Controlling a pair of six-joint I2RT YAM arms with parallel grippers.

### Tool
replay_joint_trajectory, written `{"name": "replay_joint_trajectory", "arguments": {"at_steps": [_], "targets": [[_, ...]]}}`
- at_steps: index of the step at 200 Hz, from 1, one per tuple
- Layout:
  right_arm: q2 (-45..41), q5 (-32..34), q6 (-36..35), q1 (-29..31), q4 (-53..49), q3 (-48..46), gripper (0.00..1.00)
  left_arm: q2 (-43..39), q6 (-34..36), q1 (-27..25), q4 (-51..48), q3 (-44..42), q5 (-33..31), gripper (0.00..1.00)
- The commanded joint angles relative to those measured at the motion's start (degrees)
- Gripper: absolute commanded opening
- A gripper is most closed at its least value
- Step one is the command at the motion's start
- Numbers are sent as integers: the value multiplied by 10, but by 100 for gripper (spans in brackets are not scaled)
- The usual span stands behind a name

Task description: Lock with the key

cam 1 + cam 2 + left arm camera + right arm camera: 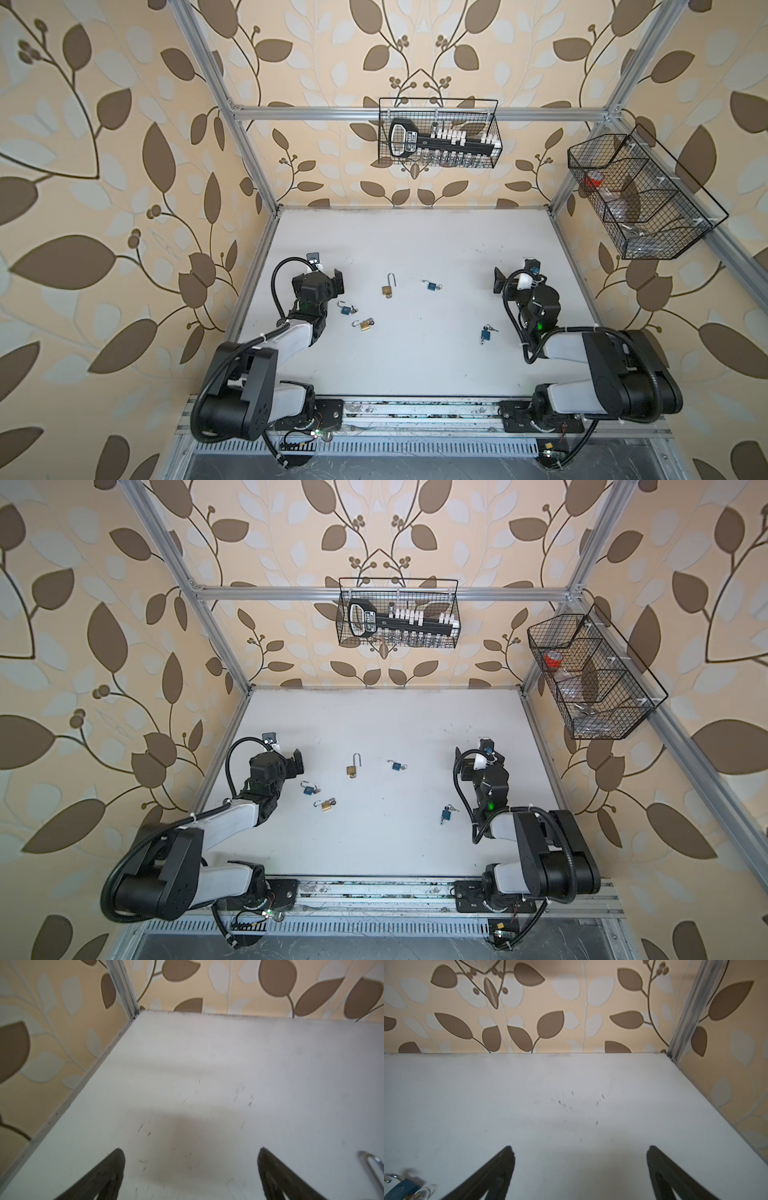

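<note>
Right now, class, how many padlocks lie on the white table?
5. By the left arm: left blue padlock and small brass padlock. Mid-table: long-shackle brass padlock and middle blue padlock. By the right arm: right blue padlock. Arms might hide more.

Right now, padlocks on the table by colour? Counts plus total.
Blue padlocks: 3
Brass padlocks: 2
Total: 5
</note>
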Motion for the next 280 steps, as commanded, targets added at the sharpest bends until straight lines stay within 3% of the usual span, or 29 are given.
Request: {"name": "replay_joint_trajectory", "arguments": {"at_steps": [1,25,42,59,81,94,123,131,150,170,183,197,217,249,280], "targets": [[-51,39,-29,28,-70,12,100,-55,-58,-1,-100,41,-7,99],[-85,46,2,41,-126,45,99,-83,-119,-1,-177,72,37,99],[-104,39,89,41,-124,57,100,-84,-201,-1,-279,116,16,99],[-127,-9,133,41,-151,74,100,-70,-263,-1,-392,178,-5,99],[-162,-45,199,40,-167,78,100,-55,-275,0,-496,250,28,99],[-183,-10,263,40,-222,95,100,-61,-282,0,-529,270,47,99],[-154,124,395,40,-528,220,100,-87,-296,0,-563,283,70,99],[-130,119,373,39,-561,246,99,-91,-296,0,-572,287,86,99],[-75,34,331,39,-572,281,90,-91,-291,0,-589,293,143,99],[-40,-93,302,40,-582,315,90,-77,-296,0,-622,305,176,99],[-33,-188,279,45,-544,312,88,-69,-301,0,-643,310,183,99],[-30,-276,265,60,-476,301,94,-70,-305,0,-655,306,192,99],[-13,-275,226,121,-473,330,94,-79,-309,1,-642,289,210,99],[-3,-185,91,279,-429,340,99,-84,-313,15,-632,283,252,99],[66,-202,-21,364,-530,419,99,-86,-316,60,-619,277,324,99]]}}
